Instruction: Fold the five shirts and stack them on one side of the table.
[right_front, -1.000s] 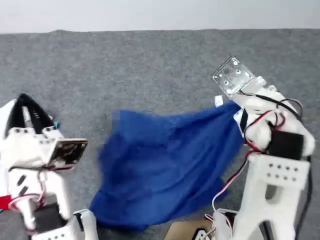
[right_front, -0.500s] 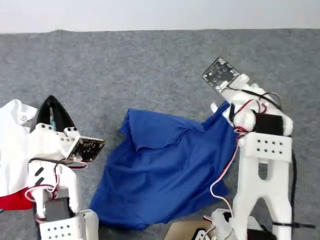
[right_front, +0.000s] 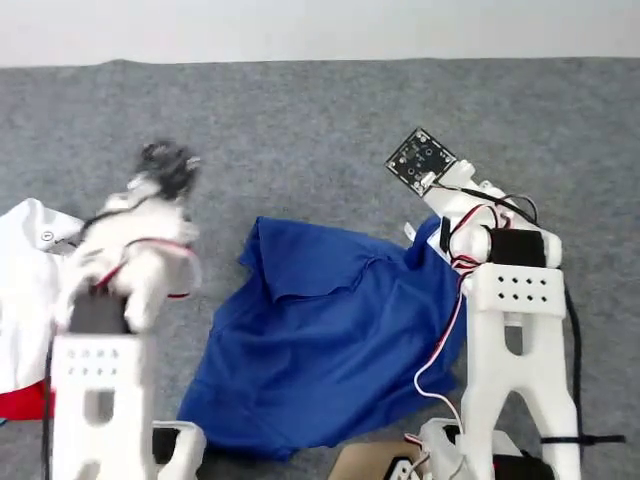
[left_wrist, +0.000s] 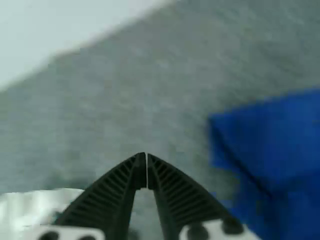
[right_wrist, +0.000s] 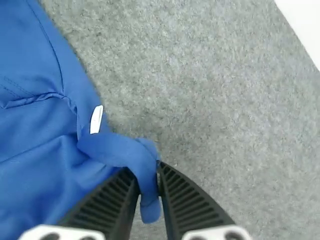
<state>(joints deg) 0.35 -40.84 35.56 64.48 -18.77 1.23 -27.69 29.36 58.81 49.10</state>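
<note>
Right gripper (right_wrist: 147, 175) on shirt (right_wrist: 35, 150) (blue)

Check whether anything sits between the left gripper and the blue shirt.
Nothing visible: just grey mat lies between the left gripper, jaws shut, and the blue shirt. The right gripper pinches a corner of it.

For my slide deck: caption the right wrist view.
Right gripper shut on a bunched edge of the blue shirt over grey table cover.

A plain blue shirt (right_front: 330, 340), a white shirt (right_front: 25, 280) and a red cloth (right_front: 22, 402) lie on a grey table (right_front: 300, 130).
</note>
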